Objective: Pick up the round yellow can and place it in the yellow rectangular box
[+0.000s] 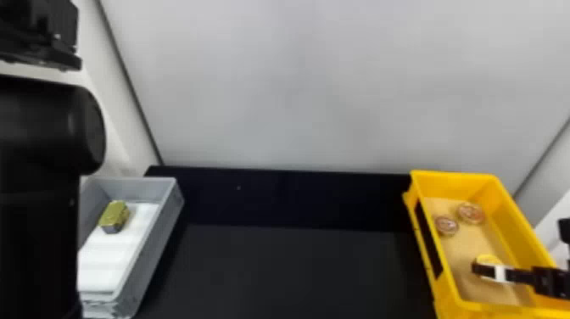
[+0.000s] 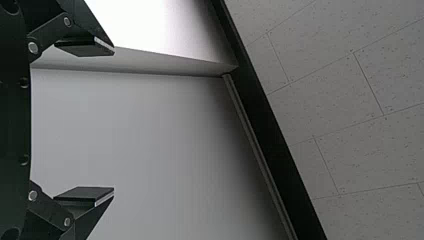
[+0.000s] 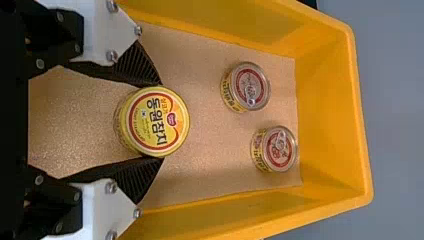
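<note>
Yellow box (image 3: 332,120), yellow can (image 3: 155,121) with a red ring on top
The can's top also has dark lettering and an orange patch; two more cans (image 3: 246,87) have silvery tops ringed in red and yellow sides with dark print, the liner (image 3: 205,145) is speckled tan, the right gripper (image 1: 487,267) black and white with dark ribbed fingers (image 3: 134,177), the other box (image 1: 156,244) grey, its liner (image 1: 112,258) white, the block (image 1: 113,213) olive-gold and grey, the table (image 1: 297,271) black
</note>
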{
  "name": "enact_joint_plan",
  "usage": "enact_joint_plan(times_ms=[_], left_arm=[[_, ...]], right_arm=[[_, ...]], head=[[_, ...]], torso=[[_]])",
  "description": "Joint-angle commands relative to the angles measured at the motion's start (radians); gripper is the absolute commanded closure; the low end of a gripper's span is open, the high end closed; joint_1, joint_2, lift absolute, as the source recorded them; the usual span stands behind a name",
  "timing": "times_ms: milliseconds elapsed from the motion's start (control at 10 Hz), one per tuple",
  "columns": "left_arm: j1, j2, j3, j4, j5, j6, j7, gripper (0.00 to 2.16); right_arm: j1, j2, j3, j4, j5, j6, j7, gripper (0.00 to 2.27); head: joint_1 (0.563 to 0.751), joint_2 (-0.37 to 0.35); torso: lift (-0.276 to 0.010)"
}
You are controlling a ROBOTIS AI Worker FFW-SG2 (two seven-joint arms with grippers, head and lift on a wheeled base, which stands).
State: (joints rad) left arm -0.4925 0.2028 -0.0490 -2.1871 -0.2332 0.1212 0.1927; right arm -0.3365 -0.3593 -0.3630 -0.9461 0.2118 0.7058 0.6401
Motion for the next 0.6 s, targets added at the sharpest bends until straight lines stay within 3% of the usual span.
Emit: enact_joint_plan(times_ms=[0,500], left_arm=[[0.002,0.000,0.000,0.001,0.000,0.000,-0.001,0.26],[0.002,-0.002,0.001,0.000,0.000,0.000,-0.001,0.26]], right_arm=[[0.002,0.000,0.006,0.000,-0.009,0.002,-0.003,0.14],[0.005,-0.003,-0.001,-0.013,-0.023,-0.004,-0.012,0.09]], head=[[0.663,0.054],[0.663,0.054]], torso=[[-0.010],[-0.010]])
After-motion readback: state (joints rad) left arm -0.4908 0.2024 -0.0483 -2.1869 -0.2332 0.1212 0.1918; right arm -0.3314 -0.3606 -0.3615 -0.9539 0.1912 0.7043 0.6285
